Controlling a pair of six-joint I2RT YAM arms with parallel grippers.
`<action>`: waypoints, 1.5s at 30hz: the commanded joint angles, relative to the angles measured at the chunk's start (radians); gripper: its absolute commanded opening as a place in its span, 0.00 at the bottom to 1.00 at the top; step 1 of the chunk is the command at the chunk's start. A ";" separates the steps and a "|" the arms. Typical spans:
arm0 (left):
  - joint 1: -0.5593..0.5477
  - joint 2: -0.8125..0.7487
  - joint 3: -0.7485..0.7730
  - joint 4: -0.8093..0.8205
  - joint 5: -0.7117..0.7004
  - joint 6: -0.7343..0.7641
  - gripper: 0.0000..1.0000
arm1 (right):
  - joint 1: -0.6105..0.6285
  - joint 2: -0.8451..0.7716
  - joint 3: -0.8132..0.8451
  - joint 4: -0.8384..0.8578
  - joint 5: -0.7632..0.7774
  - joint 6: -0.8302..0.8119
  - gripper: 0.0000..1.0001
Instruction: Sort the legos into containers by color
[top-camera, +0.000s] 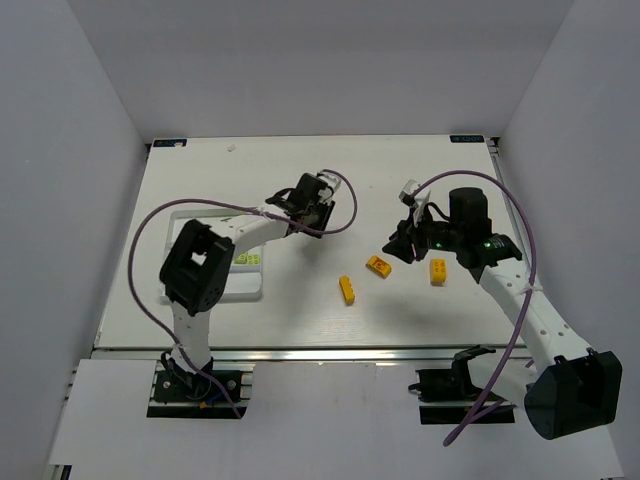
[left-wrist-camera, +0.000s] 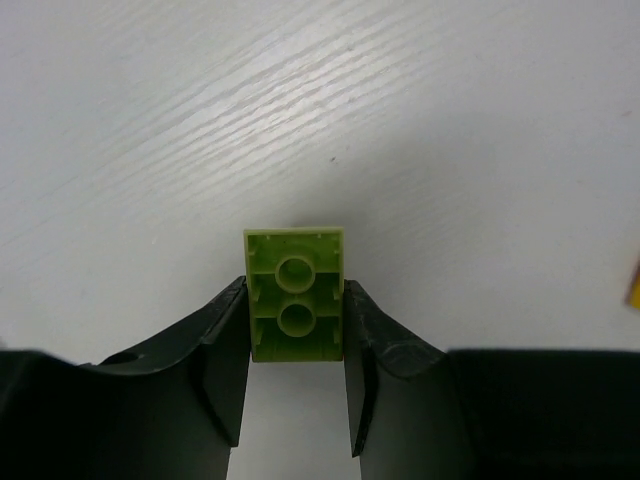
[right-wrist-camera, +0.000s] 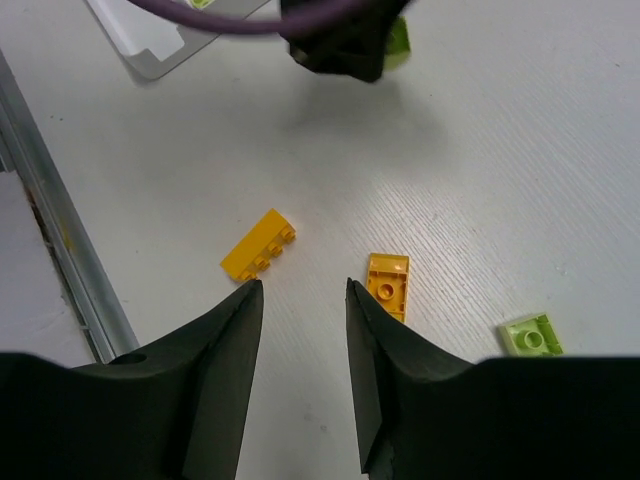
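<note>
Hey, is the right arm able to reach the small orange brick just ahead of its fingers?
Probably yes. The right gripper is open and empty, and the orange brick lies just ahead with nothing touching it. The left gripper, holding a green brick, is well clear.

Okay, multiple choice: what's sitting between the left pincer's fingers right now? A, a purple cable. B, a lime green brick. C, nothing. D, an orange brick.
B: the left wrist view shows a lime green brick pinched between the fingers of the left pincer, its hollow underside facing the camera.
</note>
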 joint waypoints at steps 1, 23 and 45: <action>0.023 -0.265 -0.096 0.038 -0.045 -0.097 0.00 | -0.008 -0.012 -0.009 0.038 0.042 0.008 0.44; 0.404 -0.562 -0.472 -0.191 -0.338 -0.320 0.00 | -0.030 0.060 -0.031 0.073 0.128 0.020 0.48; 0.456 -0.575 -0.511 -0.146 -0.240 -0.315 0.77 | -0.074 0.100 -0.029 0.067 0.134 0.007 0.68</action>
